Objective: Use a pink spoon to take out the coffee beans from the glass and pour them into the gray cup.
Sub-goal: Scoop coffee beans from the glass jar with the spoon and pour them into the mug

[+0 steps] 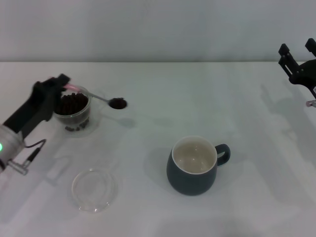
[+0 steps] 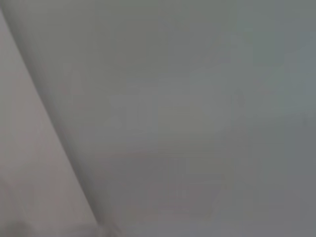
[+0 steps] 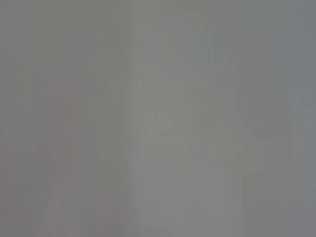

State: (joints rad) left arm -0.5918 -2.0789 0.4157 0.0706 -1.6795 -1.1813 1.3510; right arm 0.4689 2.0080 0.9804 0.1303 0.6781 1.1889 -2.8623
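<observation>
Coffee beans (image 1: 72,104) fill the glass (image 1: 74,114) almost to its rim; a small heap of them also sits in the metal bowl of the pink spoon (image 1: 101,98). Left pincer (image 1: 63,85) is clenched on the spoon's pink handle, directly above the glass on its far side. From the pincer the spoon runs outward toward the middle of the surface (image 1: 163,89), bowl held clear of the glass rim and above the surface, roughly level. A dark shadow lies on the surface just beyond the bowl.

Gray cup (image 1: 195,165) stands upright well away from the left pincer, nearer the robot and toward the right side, handle pointing right; cream inside shows no beans. A shallow clear dish (image 1: 94,189) lies flat on the surface on the near side of the glass, apart from it.

Right pincer (image 1: 297,54) is raised at the far right edge, fingers parted, grasping nothing, well apart from every vessel.

Right wrist view shows only featureless grey; the left shows a slanting edge beside a paler surface.
</observation>
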